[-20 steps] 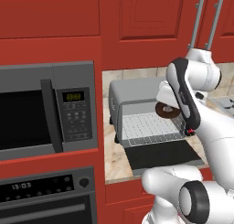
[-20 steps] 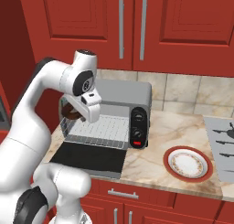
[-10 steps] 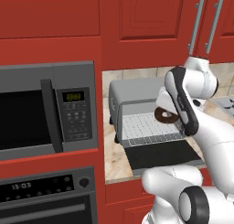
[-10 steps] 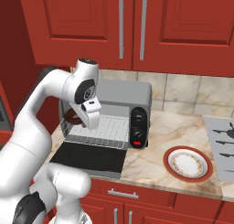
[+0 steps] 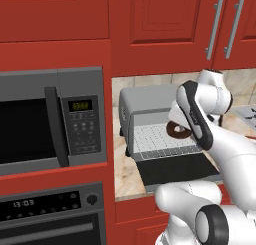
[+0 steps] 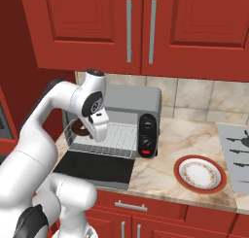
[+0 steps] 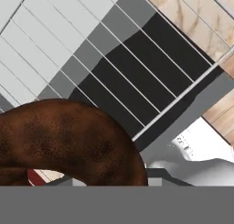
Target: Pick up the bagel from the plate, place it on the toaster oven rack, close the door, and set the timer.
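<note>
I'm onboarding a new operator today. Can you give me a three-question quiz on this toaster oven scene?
1. True or false: the toaster oven door is shut.
2. Where is the bagel? A) on the plate B) over the toaster oven rack C) on the counter
3. What colour is the button on the toaster oven panel?

Key: 1 false, it lies folded down open. 2 B. 3 red.

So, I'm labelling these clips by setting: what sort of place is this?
A rendered home kitchen, by the look of it: red cabinets, a built-in microwave, and a toaster oven on a marble-look counter.
</note>
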### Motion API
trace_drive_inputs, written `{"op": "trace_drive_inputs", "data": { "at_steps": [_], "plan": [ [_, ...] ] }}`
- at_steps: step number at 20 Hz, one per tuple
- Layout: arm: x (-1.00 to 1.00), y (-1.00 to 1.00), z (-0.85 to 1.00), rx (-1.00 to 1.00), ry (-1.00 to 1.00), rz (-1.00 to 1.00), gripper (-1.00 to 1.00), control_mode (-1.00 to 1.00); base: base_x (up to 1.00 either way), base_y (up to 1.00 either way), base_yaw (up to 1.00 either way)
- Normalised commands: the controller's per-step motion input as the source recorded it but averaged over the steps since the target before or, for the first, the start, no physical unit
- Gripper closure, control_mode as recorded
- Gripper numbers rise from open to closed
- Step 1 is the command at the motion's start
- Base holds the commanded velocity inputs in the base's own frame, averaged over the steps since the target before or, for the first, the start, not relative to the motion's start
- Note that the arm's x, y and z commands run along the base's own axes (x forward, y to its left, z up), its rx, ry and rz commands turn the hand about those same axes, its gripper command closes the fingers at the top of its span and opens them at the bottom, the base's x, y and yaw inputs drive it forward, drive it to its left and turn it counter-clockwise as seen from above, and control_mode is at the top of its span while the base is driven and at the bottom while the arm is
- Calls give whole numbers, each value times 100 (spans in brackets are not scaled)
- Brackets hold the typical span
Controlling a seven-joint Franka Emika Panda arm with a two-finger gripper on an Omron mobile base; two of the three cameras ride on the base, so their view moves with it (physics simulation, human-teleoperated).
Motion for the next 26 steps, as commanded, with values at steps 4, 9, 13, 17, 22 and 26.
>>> {"op": "trace_drive_inputs", "data": {
  "at_steps": [4,9,13,17,22,26],
  "plan": [
    [13,0,-26,1,-2,0,100,-100,0,0,0],
    [21,0,-27,0,0,0,100,-100,0,0,0],
    [18,0,-22,0,0,0,100,-100,0,0,0],
    [22,0,-20,0,0,0,100,-100,0,0,0],
    [14,0,-24,0,0,0,100,-100,0,0,0],
    [15,0,-31,0,-1,0,100,-100,0,0,0]
  ]
}}
